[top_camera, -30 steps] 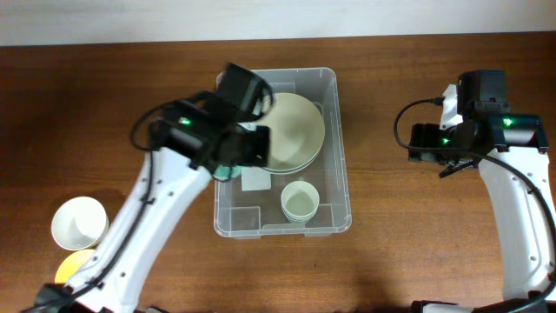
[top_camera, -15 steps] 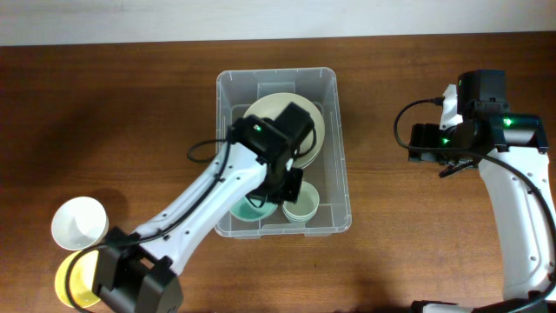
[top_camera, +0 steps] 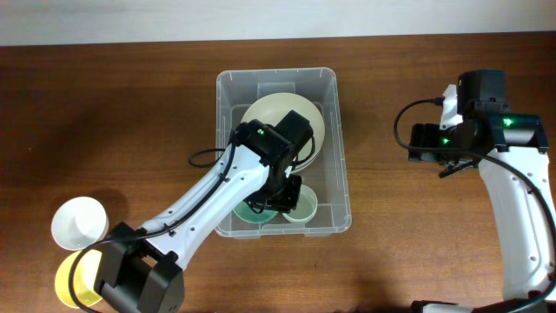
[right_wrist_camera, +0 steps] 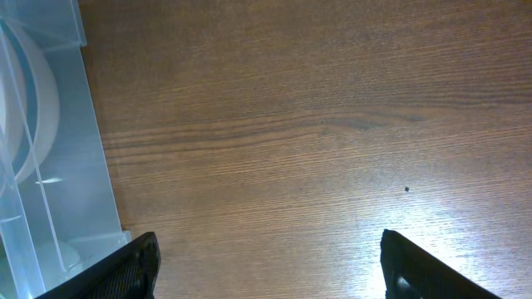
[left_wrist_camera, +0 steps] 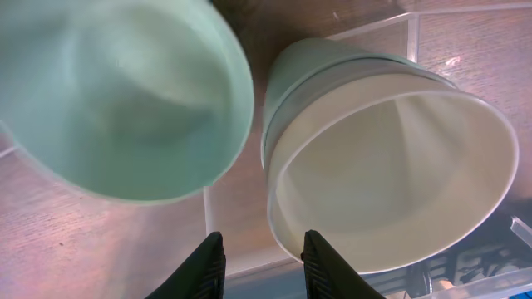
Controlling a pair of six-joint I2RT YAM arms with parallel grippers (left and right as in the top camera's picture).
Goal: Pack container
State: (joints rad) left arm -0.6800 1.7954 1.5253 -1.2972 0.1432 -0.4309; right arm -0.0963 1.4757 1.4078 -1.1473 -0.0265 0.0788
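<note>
The clear container (top_camera: 343, 130) stands mid-table. It holds cream plates (top_camera: 278, 117) at the back, a cream cup (top_camera: 302, 207) at the front right and a teal bowl (top_camera: 246, 211) at the front left. My left gripper (top_camera: 280, 196) is inside the container, between bowl and cup. In the left wrist view the teal bowl (left_wrist_camera: 116, 91) and the cream cup (left_wrist_camera: 391, 183) lie ahead of the left gripper (left_wrist_camera: 262, 266), whose fingers are apart with nothing between them. My right gripper (top_camera: 426, 143) is open and empty over bare table, right of the container; its fingers (right_wrist_camera: 266, 266) are spread wide.
A white cup (top_camera: 78, 223) and a yellow bowl (top_camera: 74, 278) sit at the table's front left. The container's wall (right_wrist_camera: 50, 166) shows at the left of the right wrist view. The left arm lies across the container's front left rim.
The left arm swung into the container and lowered the teal bowl to its front left. The bowl now lies free of the fingers. The right arm has not moved.
</note>
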